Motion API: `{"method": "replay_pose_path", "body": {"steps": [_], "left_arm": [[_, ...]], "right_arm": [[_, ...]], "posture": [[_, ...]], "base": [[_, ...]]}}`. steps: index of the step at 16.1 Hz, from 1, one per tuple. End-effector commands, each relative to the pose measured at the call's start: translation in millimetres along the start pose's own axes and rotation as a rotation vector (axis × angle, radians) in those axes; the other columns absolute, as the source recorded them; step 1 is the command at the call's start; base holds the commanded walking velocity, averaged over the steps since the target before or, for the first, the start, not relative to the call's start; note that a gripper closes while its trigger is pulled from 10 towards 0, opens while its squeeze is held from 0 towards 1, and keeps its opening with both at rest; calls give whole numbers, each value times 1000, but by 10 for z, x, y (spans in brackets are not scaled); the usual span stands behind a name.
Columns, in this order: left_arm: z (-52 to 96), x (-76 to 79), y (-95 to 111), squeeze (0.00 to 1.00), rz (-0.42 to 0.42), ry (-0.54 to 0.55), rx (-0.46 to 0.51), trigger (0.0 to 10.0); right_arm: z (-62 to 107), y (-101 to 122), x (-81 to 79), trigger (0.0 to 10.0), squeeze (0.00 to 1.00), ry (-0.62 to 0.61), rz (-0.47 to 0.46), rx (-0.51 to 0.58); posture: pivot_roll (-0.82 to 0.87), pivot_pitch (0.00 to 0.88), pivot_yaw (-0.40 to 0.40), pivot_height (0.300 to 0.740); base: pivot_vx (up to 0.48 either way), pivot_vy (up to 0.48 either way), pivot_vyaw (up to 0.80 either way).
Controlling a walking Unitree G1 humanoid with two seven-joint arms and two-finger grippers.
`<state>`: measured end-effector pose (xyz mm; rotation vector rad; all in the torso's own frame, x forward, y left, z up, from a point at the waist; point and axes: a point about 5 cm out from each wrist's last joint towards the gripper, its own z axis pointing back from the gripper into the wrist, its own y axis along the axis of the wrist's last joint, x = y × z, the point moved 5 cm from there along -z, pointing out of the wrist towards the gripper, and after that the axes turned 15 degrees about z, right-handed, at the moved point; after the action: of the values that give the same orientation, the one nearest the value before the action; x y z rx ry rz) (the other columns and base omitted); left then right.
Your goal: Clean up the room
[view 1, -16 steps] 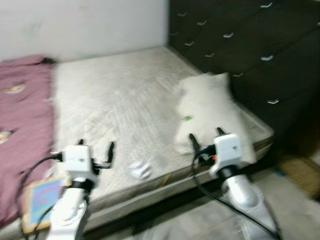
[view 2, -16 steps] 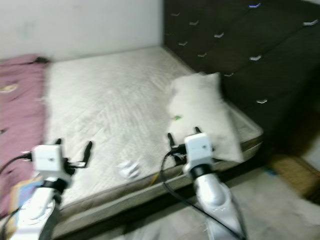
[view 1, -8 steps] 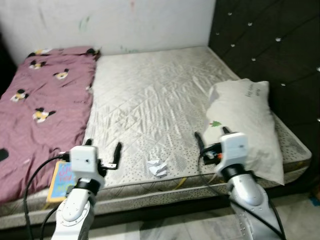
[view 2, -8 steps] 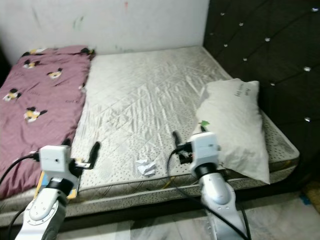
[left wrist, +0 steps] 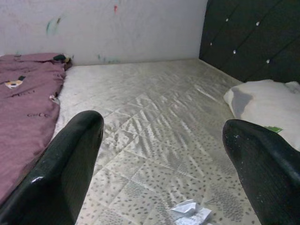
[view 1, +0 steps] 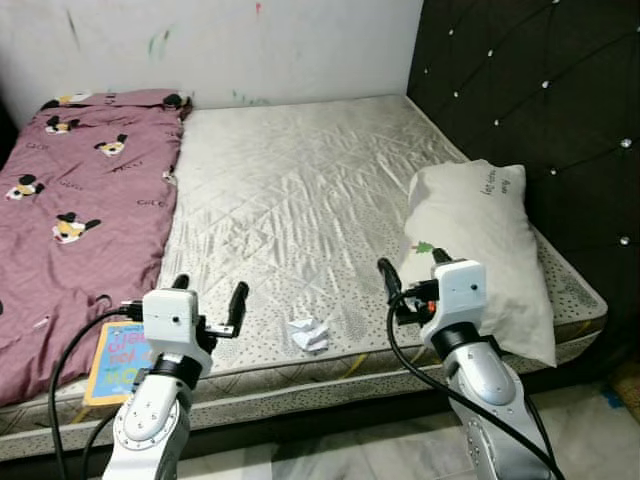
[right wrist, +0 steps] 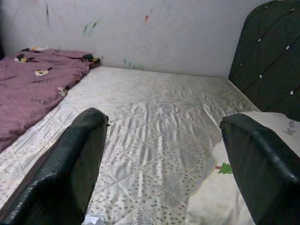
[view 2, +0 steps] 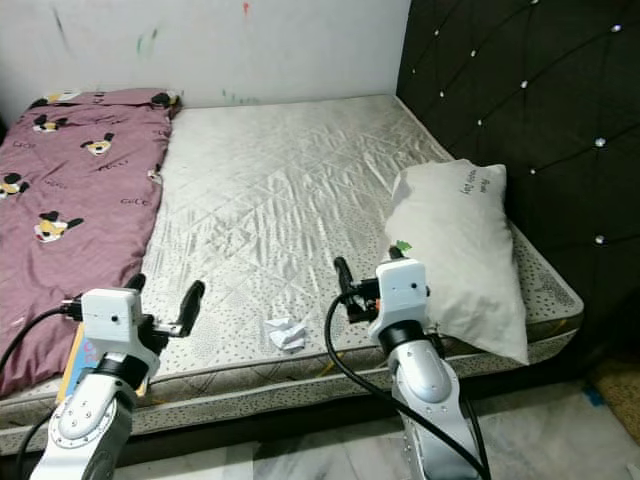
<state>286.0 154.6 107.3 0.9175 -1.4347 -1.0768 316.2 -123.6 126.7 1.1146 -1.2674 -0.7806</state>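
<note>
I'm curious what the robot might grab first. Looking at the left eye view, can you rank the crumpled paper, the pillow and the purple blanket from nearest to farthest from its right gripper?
From the right gripper:
1. Pillow, right beside it by the headboard.
2. Crumpled paper, toward the robot's left, near the mattress edge.
3. Purple blanket, far across on the left side of the bed.

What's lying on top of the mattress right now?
On the mattress lie a maroon blanket, a white pillow, a crumpled paper and a book, partly covered by the left gripper.
</note>
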Motion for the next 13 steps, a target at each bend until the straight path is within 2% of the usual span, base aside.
{"method": "replay_pose_path", "body": {"steps": [1,7,13], "left_arm": [[10,-4,-3,0,4,-6,-7,10000],[16,-42,-39,0,-10,22,-19,10000],[14,-17,-38,0,-9,2,-17,10000]], "right_arm": [[-23,16,27,10000,0,-10,2,7],[-47,24,65,10000,0,-27,27,3],[-74,22,138,10000,0,-58,34,-5]], "posture": [[13,30,-30,740],[5,39,-29,740],[7,42,-27,740]], "base": [[281,0,0],[41,0,0],[41,0,77]]}}
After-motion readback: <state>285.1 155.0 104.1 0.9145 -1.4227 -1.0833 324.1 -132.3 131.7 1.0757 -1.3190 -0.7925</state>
